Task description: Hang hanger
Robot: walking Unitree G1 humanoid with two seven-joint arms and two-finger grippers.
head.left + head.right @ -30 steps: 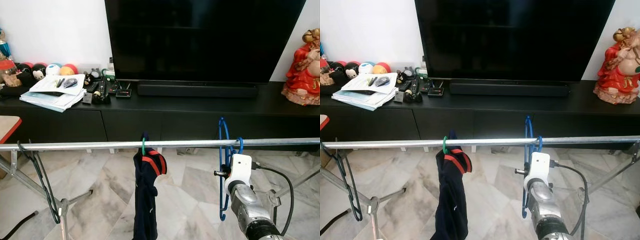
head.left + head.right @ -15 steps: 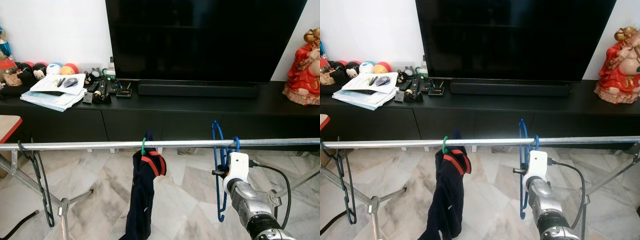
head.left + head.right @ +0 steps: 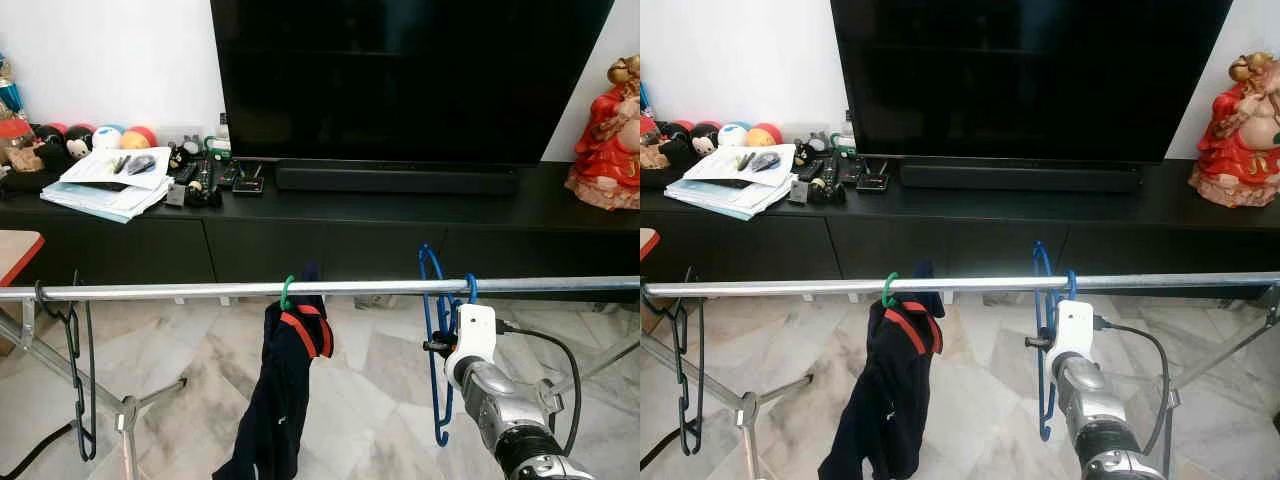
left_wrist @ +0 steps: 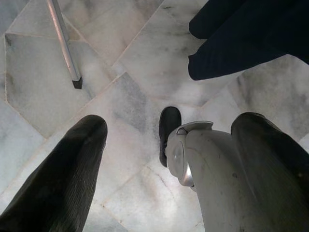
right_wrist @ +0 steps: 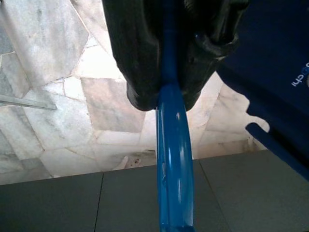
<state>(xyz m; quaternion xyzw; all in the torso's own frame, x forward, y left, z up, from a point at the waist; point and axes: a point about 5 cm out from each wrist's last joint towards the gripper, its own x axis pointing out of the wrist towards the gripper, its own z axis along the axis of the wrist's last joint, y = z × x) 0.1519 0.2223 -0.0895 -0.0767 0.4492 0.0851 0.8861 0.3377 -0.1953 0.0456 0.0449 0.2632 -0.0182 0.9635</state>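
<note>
Right gripper: fingers pressed together on the blue hanger, clamping its frame between the two black pads (clearest in the right wrist view).
Right arm: silver, raised from lower right, its white wrist housing just below the rail.
Blue hanger: hook over the metal rail, right of centre; frame hangs below the rail beside the wrist, seen nearly edge-on.
Metal rail: horizontal silver bar across the whole view, carried on angled silver legs at both ends.
Dark garment: navy with a red band, hung on a green hook left of the blue hanger and well apart from it; lower part swings toward the left.
Black hanger: bare, at the far left end of the rail.
Left gripper: fingers spread, nothing between them, pointing down at the marble floor (arm idle).
TV cabinet: black, low, behind the rail; carries a large dark television, a soundbar, a stack of papers, small round toys and a red figurine at far right.
</note>
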